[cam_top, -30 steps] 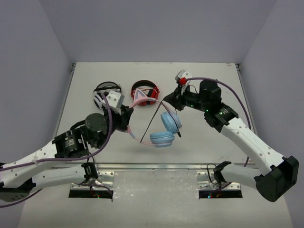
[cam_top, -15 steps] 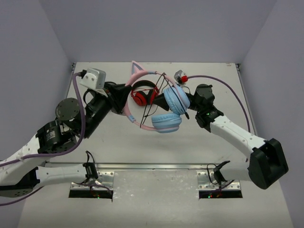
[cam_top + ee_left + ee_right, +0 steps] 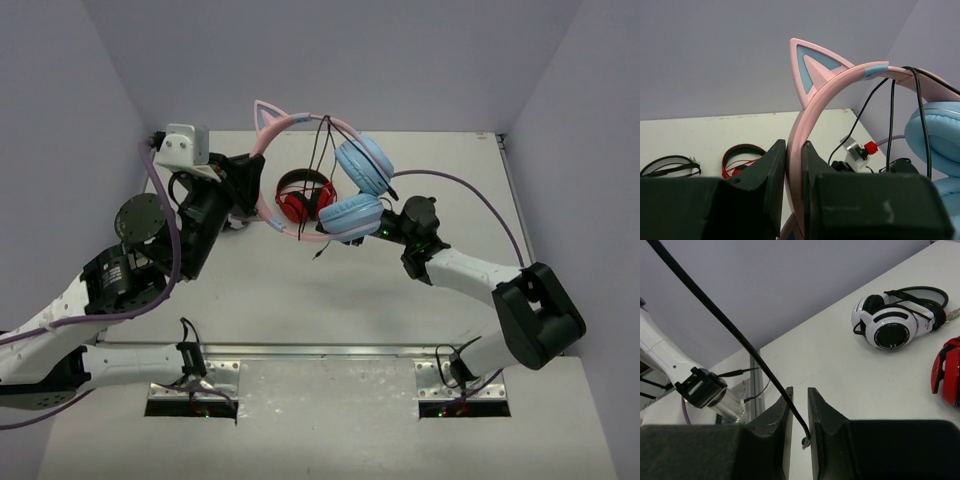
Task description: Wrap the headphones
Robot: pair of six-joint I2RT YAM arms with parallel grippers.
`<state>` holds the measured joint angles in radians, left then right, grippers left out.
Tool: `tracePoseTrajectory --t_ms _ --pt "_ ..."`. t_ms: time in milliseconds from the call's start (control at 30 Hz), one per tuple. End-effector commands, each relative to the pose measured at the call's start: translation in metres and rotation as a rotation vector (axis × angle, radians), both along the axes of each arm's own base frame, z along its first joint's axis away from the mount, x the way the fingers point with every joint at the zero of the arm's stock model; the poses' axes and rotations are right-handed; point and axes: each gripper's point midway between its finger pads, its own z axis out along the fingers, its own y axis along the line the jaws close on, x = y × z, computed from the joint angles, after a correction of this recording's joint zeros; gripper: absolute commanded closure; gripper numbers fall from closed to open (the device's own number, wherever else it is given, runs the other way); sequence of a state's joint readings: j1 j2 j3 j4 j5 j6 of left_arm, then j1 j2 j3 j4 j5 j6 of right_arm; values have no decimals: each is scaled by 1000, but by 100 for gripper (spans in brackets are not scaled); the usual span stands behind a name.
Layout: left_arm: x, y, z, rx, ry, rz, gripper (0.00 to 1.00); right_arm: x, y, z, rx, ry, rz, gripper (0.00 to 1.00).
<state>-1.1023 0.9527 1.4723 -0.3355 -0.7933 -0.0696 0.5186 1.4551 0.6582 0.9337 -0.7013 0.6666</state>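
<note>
The headphones (image 3: 300, 125), with a pink cat-ear headband and light blue earcups (image 3: 362, 165), hang in the air above the table. My left gripper (image 3: 252, 190) is shut on the pink headband (image 3: 840, 82), which is pinched between its jaws (image 3: 794, 145). The thin black cable (image 3: 320, 155) is draped over the headband and hangs down (image 3: 892, 115). My right gripper (image 3: 335, 235) sits low under the lower earcup (image 3: 350, 215). It is slightly open at the cable's free end (image 3: 800, 392), and the cable (image 3: 730, 327) runs up and to the left.
Red-and-black headphones (image 3: 305, 195) lie on the table under the raised pair. Black-and-white headphones (image 3: 895, 322) lie beside them and also show in the left wrist view (image 3: 670, 165). Grey walls enclose the back and sides.
My left arm has lifted the headphones high and toward the back. My right gripper has swung left and low under the earcups.
</note>
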Motion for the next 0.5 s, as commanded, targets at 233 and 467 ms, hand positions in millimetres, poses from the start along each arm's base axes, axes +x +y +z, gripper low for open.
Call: tracePoseTrajectory --t_ms 233,467 --pt "-7 19 66 -245 -94 26 100 -9 -1 -3 36 -24 10 79" --pt "-5 20 63 -249 -91 45 100 -8 -1 -6 26 -15 12 76"
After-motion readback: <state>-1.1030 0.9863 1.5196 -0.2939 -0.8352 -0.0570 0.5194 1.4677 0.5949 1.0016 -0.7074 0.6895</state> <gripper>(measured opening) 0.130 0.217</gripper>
